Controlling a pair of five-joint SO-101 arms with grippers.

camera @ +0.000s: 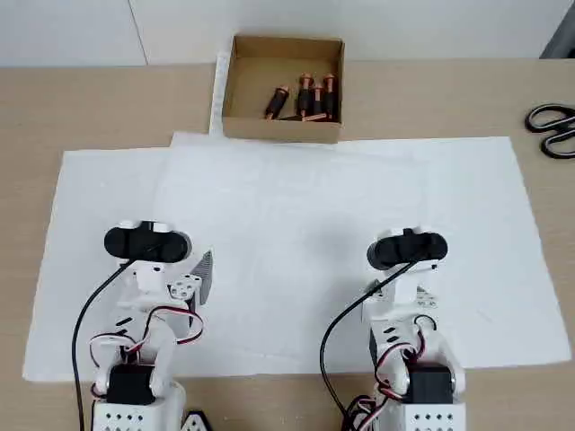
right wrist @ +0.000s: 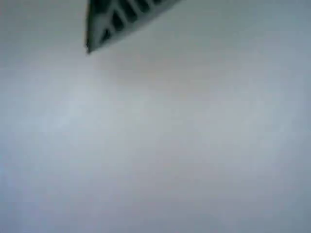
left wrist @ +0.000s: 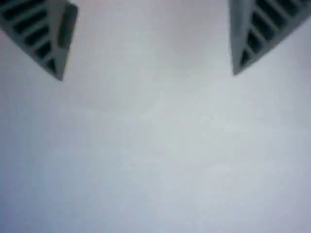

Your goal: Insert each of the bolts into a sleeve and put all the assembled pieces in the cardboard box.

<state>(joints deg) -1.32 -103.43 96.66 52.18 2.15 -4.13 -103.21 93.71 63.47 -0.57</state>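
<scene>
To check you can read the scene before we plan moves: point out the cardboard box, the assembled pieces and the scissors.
cardboard box (camera: pixel 281 130), high view, on its near outer wall.
assembled pieces (camera: pixel 331 99), high view, on the rightmost piece's dark sleeve.
scissors (camera: pixel 555 128), high view, on the dark handles.

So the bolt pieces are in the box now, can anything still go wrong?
Maybe, two things. The assembled pieces lie loose in a pile in the cardboard box, so a knock to the box might slide a bolt out of its sleeve. The left gripper hangs open, low over the white sheet. If it dips, a finger could snag the paper and drag it.
</scene>
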